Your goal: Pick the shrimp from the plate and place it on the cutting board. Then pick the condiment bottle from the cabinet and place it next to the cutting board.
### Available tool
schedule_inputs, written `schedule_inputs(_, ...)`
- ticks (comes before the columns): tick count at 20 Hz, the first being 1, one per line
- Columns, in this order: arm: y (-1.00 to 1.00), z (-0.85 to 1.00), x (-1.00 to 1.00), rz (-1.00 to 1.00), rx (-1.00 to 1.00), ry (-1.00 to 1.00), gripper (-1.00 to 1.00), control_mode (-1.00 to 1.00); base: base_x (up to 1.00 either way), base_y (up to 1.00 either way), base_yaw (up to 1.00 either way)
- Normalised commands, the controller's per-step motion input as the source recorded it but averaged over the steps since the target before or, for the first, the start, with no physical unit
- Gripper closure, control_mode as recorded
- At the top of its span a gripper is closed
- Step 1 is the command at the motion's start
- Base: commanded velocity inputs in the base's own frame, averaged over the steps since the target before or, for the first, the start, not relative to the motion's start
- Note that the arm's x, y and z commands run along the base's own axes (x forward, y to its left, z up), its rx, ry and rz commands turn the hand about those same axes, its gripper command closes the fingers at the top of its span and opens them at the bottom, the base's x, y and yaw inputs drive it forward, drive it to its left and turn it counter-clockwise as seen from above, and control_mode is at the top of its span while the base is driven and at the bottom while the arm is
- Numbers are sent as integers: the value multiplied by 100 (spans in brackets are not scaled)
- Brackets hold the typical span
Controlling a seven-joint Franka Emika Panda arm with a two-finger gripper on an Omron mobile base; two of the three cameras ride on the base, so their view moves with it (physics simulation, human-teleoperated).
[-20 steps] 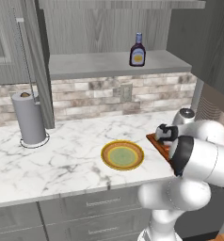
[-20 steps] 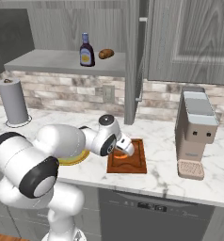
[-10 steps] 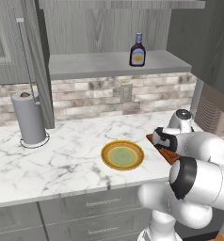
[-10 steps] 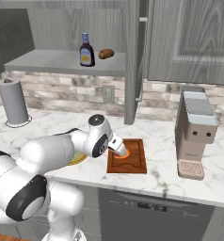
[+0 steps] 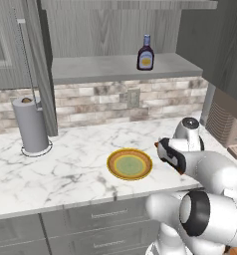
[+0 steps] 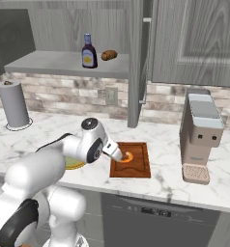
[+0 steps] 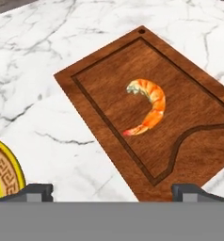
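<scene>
The shrimp (image 7: pixel 148 107) lies free on the cutting board (image 7: pixel 189 108), just to the right of the gripper (image 7: pixel 113 190), whose jaws stand wide apart with nothing between them. So the first half looks done, and what matters next is the condiment bottle (image 6: pixel 89 51): it stands upright on the cabinet (image 6: pixel 73 63) shelf, well above the gripper and farther back toward the wall, off to its left, just beside a brown lump (image 6: pixel 108 55). The plate (image 5: pixel 130 164) sits bare on the counter (image 5: pixel 65 164), on the gripper's left.
</scene>
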Motion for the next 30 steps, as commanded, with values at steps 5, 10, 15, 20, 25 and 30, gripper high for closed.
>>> schedule_inputs(5, 11, 1, -16, 0, 13, 0, -100, -100, 0, 0, 0)
schedule_inputs(10, 10, 1, -19, 0, 17, 0, -100, -100, 0, 0, 0)
schedule_inputs(15, 11, 16, -19, 0, 17, 0, -100, -100, 0, 0, 0)
schedule_inputs(20, 20, 40, -15, 0, 11, 0, -100, -100, 0, 0, 0)
schedule_inputs(25, 24, 35, -14, -1, 14, 0, -100, -100, 0, 0, 0)
schedule_inputs(30, 25, 7, -16, -2, 19, 0, -100, -100, 0, 0, 0)
